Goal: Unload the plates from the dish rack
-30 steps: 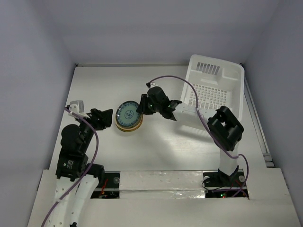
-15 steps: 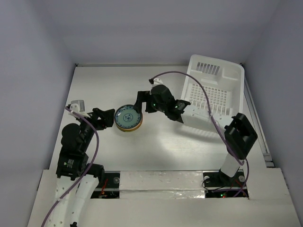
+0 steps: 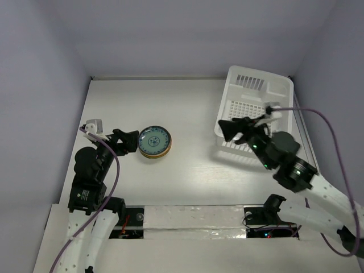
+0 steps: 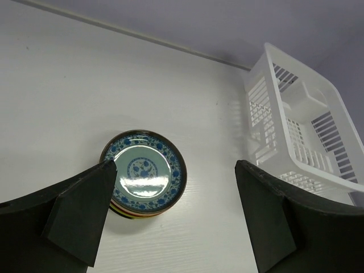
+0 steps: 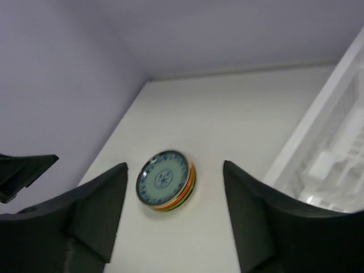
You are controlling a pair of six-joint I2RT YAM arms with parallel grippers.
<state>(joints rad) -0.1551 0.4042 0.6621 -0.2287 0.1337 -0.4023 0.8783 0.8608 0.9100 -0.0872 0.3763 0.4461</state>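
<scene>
A stack of small plates [image 3: 154, 141] with a patterned teal plate on top sits on the table left of centre; it also shows in the left wrist view [image 4: 144, 179] and the right wrist view [image 5: 166, 187]. The white dish rack [image 3: 256, 114] stands at the right and shows no plates inside. My left gripper [image 3: 129, 139] is open and empty just left of the stack. My right gripper [image 3: 230, 128] is open and empty, raised over the rack's left front corner, well right of the stack.
The rack also shows at the right of the left wrist view [image 4: 296, 136] and the right wrist view [image 5: 330, 153]. Purple cables loop from both arms. Lavender walls enclose the table at the back and sides.
My right arm has pulled back from the plate stack to the right, and its open gripper now hangs over the rack's front left corner. The left arm has not moved.
</scene>
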